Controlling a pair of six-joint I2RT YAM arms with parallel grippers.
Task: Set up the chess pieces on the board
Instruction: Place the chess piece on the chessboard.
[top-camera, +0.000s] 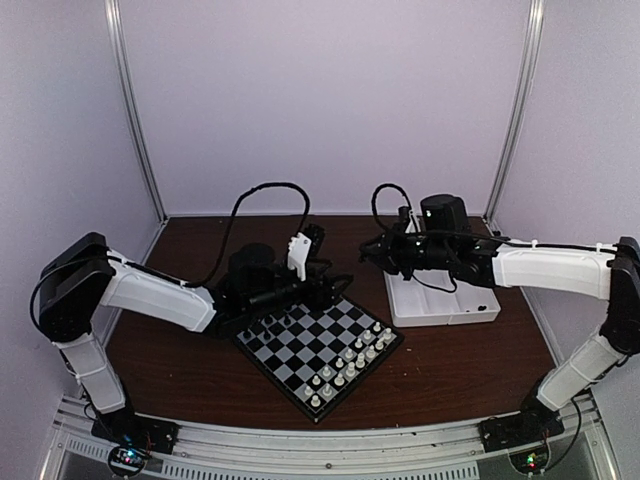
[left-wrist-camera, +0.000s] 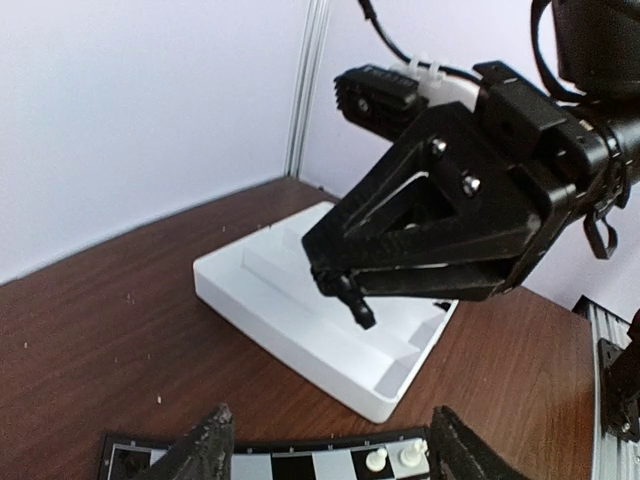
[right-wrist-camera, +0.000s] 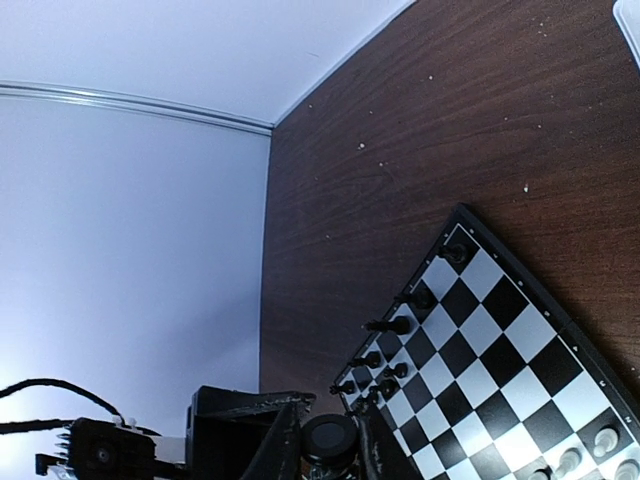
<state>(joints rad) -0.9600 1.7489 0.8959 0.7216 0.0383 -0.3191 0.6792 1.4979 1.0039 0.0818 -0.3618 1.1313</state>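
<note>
Chessmen (right-wrist-camera: 392, 325) are likely handling light, stiff and slick, best pinched at the waist; right fingers (right-wrist-camera: 285, 450) are pinching one black piece (left-wrist-camera: 360, 312); left fingers (left-wrist-camera: 205, 445) are standing spread.

this was a robotics lab test cell: plain pale walls (top-camera: 320, 100) closed in a dark wooden table (top-camera: 460, 370), aluminium posts (top-camera: 135, 110) stood at its far corners, and two white-and-black robot arms (top-camera: 150, 295) were bolted to a metal rail (top-camera: 330, 440) along its near edge, small status lights (top-camera: 528, 460) glowing.
</note>
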